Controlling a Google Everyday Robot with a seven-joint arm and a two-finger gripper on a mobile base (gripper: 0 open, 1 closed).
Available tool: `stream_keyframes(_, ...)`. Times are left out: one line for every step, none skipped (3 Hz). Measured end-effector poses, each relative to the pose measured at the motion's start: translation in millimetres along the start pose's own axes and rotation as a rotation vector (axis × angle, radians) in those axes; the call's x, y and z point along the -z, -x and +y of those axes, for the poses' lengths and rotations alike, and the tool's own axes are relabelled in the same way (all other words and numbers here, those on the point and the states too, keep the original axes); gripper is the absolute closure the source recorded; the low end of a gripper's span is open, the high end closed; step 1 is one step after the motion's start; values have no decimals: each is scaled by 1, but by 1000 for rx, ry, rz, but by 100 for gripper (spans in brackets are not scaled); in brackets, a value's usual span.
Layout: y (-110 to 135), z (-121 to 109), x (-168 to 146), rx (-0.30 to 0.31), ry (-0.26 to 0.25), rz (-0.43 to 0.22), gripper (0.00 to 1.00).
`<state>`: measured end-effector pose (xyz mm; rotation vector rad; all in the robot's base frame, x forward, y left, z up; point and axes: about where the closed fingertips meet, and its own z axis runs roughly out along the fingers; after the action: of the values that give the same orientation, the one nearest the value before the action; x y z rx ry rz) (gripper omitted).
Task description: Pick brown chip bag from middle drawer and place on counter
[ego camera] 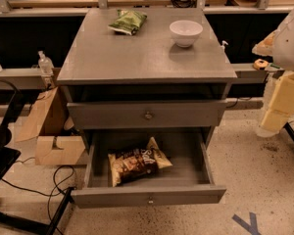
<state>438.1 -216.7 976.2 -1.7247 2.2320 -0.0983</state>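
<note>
Since the pick hasn't started, frame reads as pre-reach. L to R: cardboard box [51, 131] on floor at left of cabinet, small clear bottle [45, 62] on the rail above it. Green snack bag [128, 21] at back-left of the counter [147, 58], not the target. Upper drawer [147, 114] slightly open. The middle drawer [148, 196] is pulled fully out below it, inside visible. The brown chip bag [137, 163] lies flat on the drawer floor, left of ctr, nothing else in w/ it. Long axis runs approx left-right, skewed: left end nearer the drawer front, right end angled toward the back. White bowl [186, 32] at back-right of counter. Gripper [282, 102] at far right edge, pale yellow block hanging under the white arm housing, outside the cabinet, beside its right side, well apart from the bag. Open vs closed: can't tell.

Key relation: bag sits left of and below the gripper, w/ the drawer's right wall between them. Likely needs to come over that wall, then descend, closing across the bag's short axis.
</note>
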Motion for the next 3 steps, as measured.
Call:
stream_keyframes(0, 0, 0, 0, 0, 0, 0)
stream_keyframes(6, -7, -41, 9, -7, -102, 0)
stream_keyframes(13, 11, -130, 27, 75, -237, 0)
